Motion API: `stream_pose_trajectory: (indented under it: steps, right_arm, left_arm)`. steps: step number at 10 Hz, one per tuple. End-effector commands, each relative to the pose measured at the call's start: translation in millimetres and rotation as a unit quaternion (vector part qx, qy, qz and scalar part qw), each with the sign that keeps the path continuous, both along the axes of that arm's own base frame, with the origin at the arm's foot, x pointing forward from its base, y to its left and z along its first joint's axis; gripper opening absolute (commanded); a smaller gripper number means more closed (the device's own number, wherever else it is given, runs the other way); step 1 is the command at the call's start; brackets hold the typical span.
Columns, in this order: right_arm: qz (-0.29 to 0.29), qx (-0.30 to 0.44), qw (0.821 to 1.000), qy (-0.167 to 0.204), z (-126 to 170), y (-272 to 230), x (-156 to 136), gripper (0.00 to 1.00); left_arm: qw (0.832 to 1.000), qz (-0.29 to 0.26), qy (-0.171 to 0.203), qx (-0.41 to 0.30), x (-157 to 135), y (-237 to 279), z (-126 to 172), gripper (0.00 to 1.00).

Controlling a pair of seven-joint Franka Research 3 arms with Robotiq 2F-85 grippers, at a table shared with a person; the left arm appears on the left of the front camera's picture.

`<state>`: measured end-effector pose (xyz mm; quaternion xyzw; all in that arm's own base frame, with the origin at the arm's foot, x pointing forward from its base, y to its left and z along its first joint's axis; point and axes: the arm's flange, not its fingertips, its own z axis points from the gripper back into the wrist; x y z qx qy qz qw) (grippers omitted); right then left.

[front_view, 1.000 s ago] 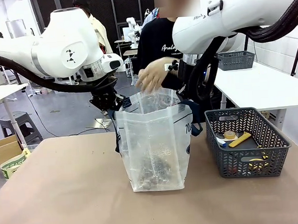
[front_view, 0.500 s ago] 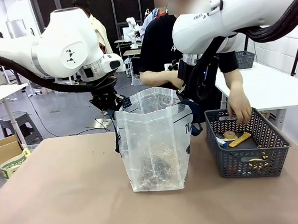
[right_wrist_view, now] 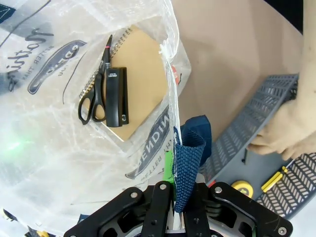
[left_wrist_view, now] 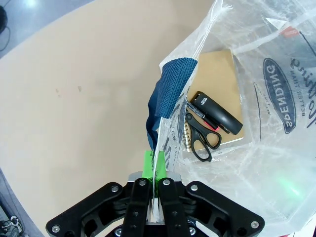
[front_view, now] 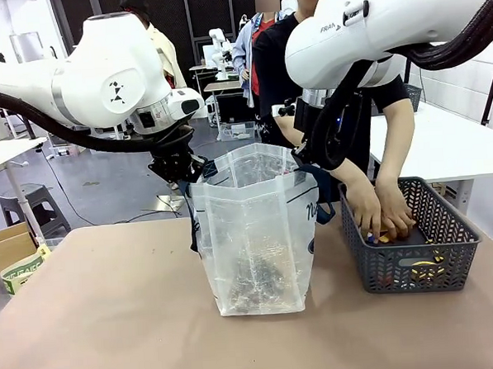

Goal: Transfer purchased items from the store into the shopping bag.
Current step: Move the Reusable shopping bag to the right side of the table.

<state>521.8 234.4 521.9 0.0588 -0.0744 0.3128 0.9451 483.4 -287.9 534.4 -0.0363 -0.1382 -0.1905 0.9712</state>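
While left gripper [left_wrist_view: 156, 173] and right gripper [right_wrist_view: 174, 190] are pinching the shopping bag [front_view: 254, 242] rim, I'm fearing dropped items tugging it free.

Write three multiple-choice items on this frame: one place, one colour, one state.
1. Where are the person's hands?
A. In the basket
B. Raised overhead
C. Flat on the near table edge

2. What colour are the strap handles of the shopping bag?
A. Red
B. Navy blue
C. Yellow

3. How is the left gripper?
A. Open above the bag
B. Shut on a pen
C. Shut on the bag's rim

Key:
1 A: both hands reach down among the basket's contents.
2 B: the woven strap shows blue in both wrist views.
3 C: the bag's plastic film is pinched between its closed fingers.
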Motion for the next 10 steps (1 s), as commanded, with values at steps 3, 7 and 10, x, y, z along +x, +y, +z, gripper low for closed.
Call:
stream_pose_trajectory:
  steps: [3,7,10]
  right_arm:
    - [0.0,0.0,1.0,-0.001,0.6,0.0,0.2,0.0]
    - [0.0,0.0,1.0,-0.001,0.6,0.0,0.2,0.0]
    - [0.0,0.0,1.0,-0.001,0.6,0.0,0.2,0.0]
  left_arm:
    - [1.0,0.0,0.0,0.0,0.0,0.1,0.0,0.0]
    - [1.0,0.0,0.0,0.0,0.0,0.1,0.0,0.0]
    - [1.0,0.0,0.0,0.0,0.0,0.1,0.0,0.0]
